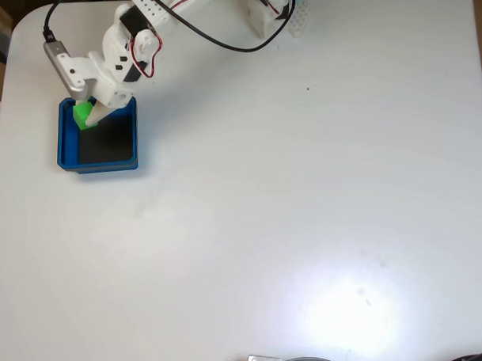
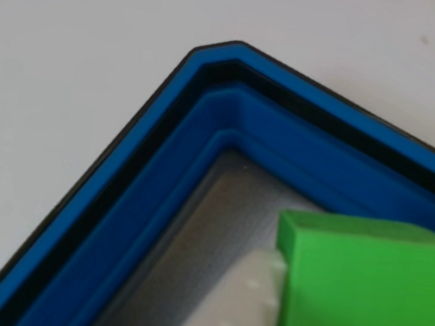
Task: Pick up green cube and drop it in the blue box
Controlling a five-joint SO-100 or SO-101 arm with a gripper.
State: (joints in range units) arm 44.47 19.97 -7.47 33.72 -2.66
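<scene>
Cube point(image 2: 369, 298) fills lower right of the other view, very close to lens, cut off by right and bottom edges; two green faces show, top one darker. A pale white finger point(image 2: 249, 309) sits against its left face, only a sliver visible, blurred. Behind it the box point(image 2: 205, 137) corner runs from bottom left up to top centre and off to the right: stepped blue walls, dark outer seam, greyish floor inside. White table point(image 2: 72, 45) beyond, upper left.

Fixed view: box point(image 1: 66, 147) at left of frame on the table point(image 1: 304, 191), dark floor, far wall partly covered by the arm. Cube point(image 1: 84, 115) is at the box's upper left corner, over the inside, half hidden by the gripper point(image 1: 91, 117). Fingers closed narrow on the cube, holding it; whether it touches the floor can't be told. White arm point(image 1: 135, 34) reaches in from top centre, black and red cables trailing. Grey object at bottom edge, cut off, unclear.
</scene>
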